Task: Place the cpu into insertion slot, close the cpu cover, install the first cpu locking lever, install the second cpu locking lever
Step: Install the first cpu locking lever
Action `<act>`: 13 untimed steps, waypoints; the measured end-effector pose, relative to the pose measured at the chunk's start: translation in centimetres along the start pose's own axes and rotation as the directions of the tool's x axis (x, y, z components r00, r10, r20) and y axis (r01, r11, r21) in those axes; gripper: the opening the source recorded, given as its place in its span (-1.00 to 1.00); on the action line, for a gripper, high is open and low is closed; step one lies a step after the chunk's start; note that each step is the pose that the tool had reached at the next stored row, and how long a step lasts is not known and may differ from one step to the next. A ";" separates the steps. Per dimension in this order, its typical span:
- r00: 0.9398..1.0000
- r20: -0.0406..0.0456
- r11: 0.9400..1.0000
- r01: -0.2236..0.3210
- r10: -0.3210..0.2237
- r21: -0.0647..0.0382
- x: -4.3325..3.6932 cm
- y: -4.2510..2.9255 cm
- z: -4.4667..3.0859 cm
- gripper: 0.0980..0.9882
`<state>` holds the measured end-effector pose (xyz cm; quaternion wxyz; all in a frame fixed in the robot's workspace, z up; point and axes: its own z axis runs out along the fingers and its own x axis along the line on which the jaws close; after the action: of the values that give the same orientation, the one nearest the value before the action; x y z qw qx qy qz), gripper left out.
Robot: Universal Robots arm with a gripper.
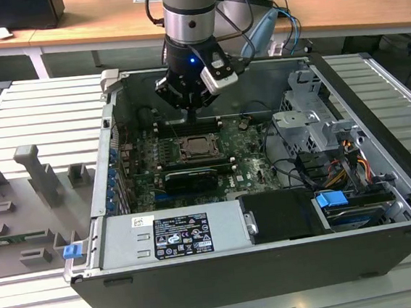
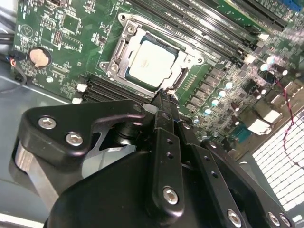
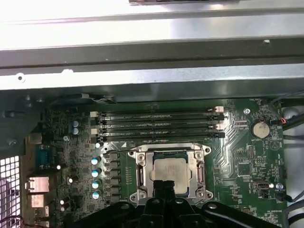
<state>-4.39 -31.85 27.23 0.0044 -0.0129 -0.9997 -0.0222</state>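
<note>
The cpu (image 2: 152,61) is seated in the insertion slot (image 2: 112,67) beneath the cpu cover (image 2: 179,78) — the fingers (image 2: 164,110), closed together, are held at the slot's edge — so lever-locking seems in hand, and precise hooking is called for.

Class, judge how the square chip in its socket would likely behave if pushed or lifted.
The chip looks flat and metal-topped, so probably stiff and light. The metal frame rims it, so a sideways push likely won't shift it. Its smooth top may be slippery.
</note>
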 end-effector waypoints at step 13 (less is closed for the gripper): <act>0.987 -0.007 0.987 0.160 -0.160 0.001 0.15 0.00 0.01 -0.98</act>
<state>-4.54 -31.85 27.22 0.0061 0.0676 -0.9975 -0.0218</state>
